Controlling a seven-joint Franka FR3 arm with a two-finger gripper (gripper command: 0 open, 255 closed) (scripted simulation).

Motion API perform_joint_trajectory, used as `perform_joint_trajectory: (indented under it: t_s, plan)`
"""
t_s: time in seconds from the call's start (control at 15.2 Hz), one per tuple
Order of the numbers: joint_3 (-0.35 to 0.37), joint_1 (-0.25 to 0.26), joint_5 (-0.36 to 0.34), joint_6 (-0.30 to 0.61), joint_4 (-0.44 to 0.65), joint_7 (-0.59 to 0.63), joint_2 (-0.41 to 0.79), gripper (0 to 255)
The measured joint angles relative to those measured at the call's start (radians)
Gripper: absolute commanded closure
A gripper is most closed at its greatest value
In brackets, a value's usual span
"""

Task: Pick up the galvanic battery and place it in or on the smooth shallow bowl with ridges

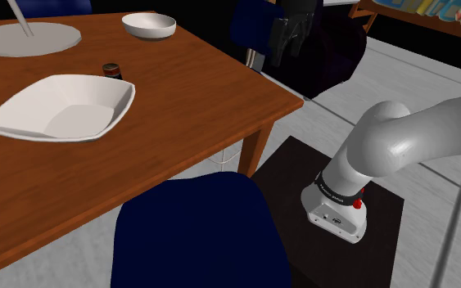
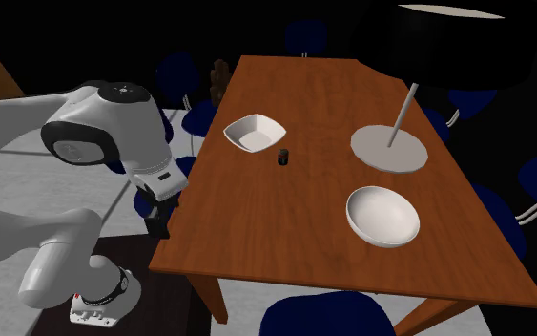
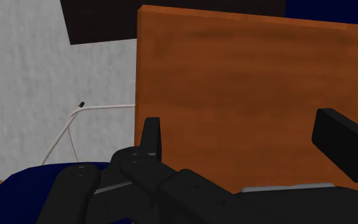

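The dark battery [image 2: 282, 156] stands upright, long axis vertical, near the middle of the wooden table [image 2: 285, 239], well apart from the gripper [image 2: 158, 221], which hangs empty with its fingers [image 3: 151, 137] apart just off the table's edge by the stand [image 1: 298, 164], the arm [image 2: 94, 134] folded, hand pointing down.

You see a table [image 1: 179, 106] of reddish-brown wood, smooth, with a faint grain and little shine. The square bowl [image 1: 61, 110] and the round bowl [image 1: 149, 25] are plain white, smooth and matt. The arm [image 1: 400, 143] is glossy white; the gripper [image 3: 241, 127] is matt black.
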Motion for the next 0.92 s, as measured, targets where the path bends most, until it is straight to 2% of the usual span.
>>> perform_joint_trajectory:
  t_s: [0.13, 0.66, 0.92]
  plan:
    - [0.007, 0.002, 0.005, 0.008, 0.007, 0.007, 0.014, 0]
    - [0.113, 0.022, 0.063, 0.132, 0.121, 0.128, 0.239, 0]
    - [0.169, 0.027, 0.071, 0.178, 0.228, 0.198, 0.382, 0]
